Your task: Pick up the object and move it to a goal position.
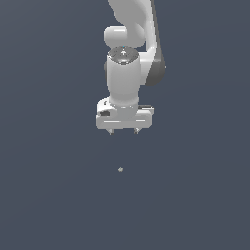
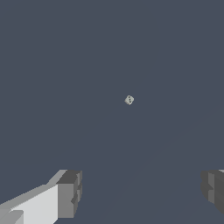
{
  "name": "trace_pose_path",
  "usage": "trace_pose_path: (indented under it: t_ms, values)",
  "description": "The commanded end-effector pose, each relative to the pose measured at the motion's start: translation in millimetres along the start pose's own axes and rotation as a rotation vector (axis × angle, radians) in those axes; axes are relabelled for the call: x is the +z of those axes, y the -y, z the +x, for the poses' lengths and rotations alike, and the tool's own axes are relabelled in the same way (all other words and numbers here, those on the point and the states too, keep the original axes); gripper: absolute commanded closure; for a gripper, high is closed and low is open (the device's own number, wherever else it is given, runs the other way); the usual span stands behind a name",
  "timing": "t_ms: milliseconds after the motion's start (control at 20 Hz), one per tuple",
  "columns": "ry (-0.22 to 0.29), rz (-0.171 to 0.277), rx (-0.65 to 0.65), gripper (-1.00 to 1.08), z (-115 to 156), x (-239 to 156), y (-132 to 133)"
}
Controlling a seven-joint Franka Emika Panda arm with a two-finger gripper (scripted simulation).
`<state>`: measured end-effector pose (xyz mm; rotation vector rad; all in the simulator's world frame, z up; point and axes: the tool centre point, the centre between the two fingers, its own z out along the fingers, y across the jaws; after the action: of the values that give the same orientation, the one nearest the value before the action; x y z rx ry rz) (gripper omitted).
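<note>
Gripper up in the air on the white arm, jaws spread wide with nothing between them, and in the wrist view its grey fingertips sit far apart at the frame's edges. The object, a tiny pale speck, lies on the dark surface below the gripper, well apart from it and untouched; from the wrist it shows as a small faceted lump.

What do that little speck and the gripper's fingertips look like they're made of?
The object: pale grey-beige, matte and faceted; maybe plastic or stone, but it is too small to tell. The gripper has a white, smooth, slightly glossy body, like painted plastic or metal. Its fingertips are dull flat grey, possibly rubber pads. Rendered, so uncertain.
</note>
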<state>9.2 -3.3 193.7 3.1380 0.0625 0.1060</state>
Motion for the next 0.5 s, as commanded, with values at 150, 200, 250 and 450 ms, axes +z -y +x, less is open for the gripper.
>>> trace_pose_path:
  t_ms: [150,200,250,450]
  values:
    - [0.003,0.000,-0.004,-0.92,0,0,3]
    - [0.005,0.000,-0.007,-0.92,-1,-1,5]
    - [0.008,-0.001,-0.011,-0.92,-1,-1,8]
    - [0.019,-0.002,-0.028,-0.92,-4,-3,19]
